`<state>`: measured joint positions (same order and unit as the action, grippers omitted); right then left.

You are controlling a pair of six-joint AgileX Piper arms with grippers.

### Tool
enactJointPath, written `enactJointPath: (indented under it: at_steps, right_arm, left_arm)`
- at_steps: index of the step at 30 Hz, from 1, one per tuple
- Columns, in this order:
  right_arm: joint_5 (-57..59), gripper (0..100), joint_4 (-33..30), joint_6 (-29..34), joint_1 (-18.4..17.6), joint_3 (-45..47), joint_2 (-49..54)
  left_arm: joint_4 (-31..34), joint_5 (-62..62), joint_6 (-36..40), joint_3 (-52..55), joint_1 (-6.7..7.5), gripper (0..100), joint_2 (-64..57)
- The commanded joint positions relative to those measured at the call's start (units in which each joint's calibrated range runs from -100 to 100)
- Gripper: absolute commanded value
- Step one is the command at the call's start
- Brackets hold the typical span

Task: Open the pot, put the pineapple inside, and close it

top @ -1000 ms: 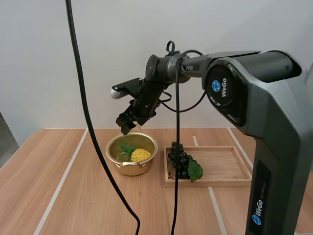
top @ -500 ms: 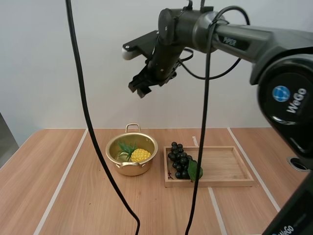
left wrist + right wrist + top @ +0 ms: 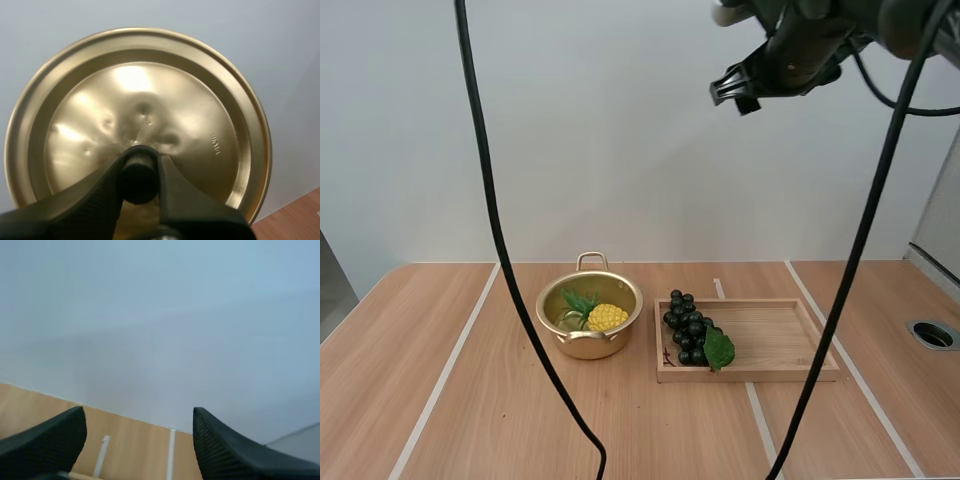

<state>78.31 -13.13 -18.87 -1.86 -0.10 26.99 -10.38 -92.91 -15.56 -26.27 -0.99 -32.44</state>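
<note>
A gold pot (image 3: 588,340) stands uncovered on the table, and a yellow pineapple (image 3: 606,317) with green leaves lies inside it. High over the table, far above the pot and to its right, hangs my right gripper (image 3: 732,95). In the right wrist view that gripper (image 3: 138,416) is open, its fingers (image 3: 220,450) wide apart with nothing between them. In the left wrist view my left gripper (image 3: 138,170) is shut on the dark knob of the gold lid (image 3: 200,115), whose round top faces the camera.
A wooden tray (image 3: 790,350) lies to the right of the pot. A bunch of dark grapes (image 3: 688,328) with a green leaf rests at the tray's left end. Bare wooden table stretches left of the pot and in front of it.
My right arm has risen from just over the pot's far rim and swung up to the right. Pot, pineapple, tray and grapes have stayed put.
</note>
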Motion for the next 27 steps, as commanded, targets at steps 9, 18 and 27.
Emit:
enactJointPath:
  at_steps: [9,18,27]
  right_arm:
    - [-13.68,100,1.05,6.91,5.93,7.12,4.17]
    - [-33.35,100,2.76,7.33,5.93,24.30,4.63]
    - [-39.88,0,4.29,9.00,6.22,30.45,4.63]
  left_arm:
    - [-2.85,-0.93,0.10,-0.18,-0.09,0,0.03]
    - [-3.79,-1.19,0.10,4.59,-0.09,0,0.03]
    - [-4.15,5.69,0.10,14.94,-0.09,0,0.03]
